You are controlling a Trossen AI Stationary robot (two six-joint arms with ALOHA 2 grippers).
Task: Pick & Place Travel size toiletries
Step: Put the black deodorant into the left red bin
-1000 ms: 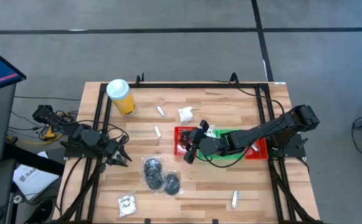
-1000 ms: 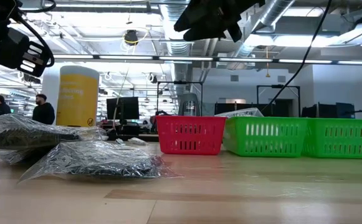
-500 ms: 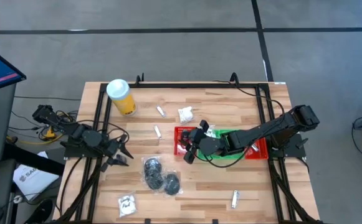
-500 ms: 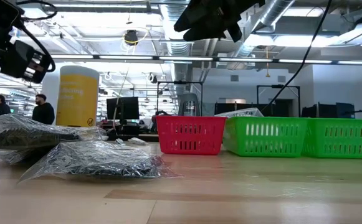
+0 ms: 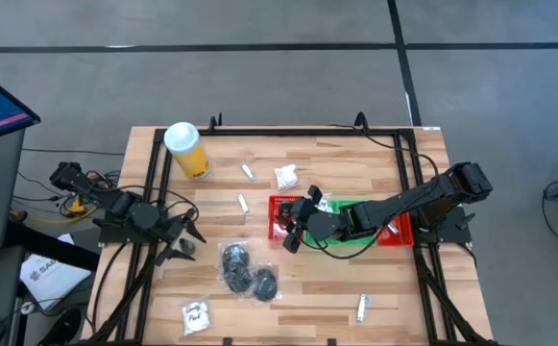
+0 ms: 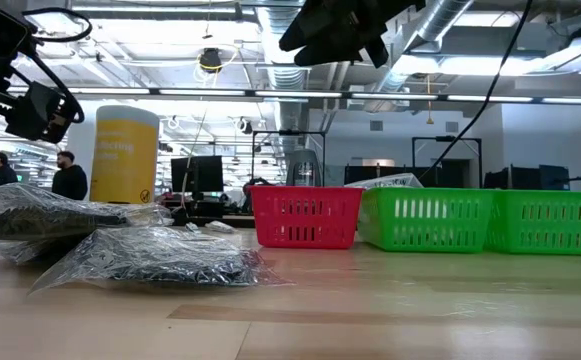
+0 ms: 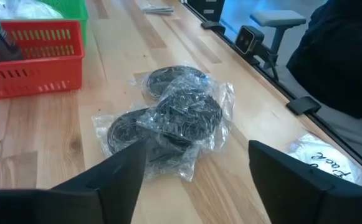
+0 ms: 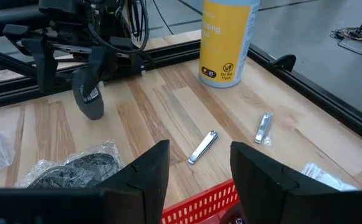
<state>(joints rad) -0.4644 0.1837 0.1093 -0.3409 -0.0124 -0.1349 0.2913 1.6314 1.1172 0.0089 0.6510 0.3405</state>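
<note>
Yellow cylinder (image 8: 229,38), 3 nail clippers (image 8: 203,147) on table (image 8: 168,106)

Bright, even overhead light is flooding the scene — ceiling strip lights (image 6: 270,92) are glaring white in the low view. Shadows under things are staying soft and faint. The clear bags (image 7: 174,121) are catching small glints, and the near tabletop (image 6: 370,320) is blurring out of focus.

Left hand (image 5: 184,235) spread wide and empty, right hand (image 5: 292,224) parted, raised
</note>
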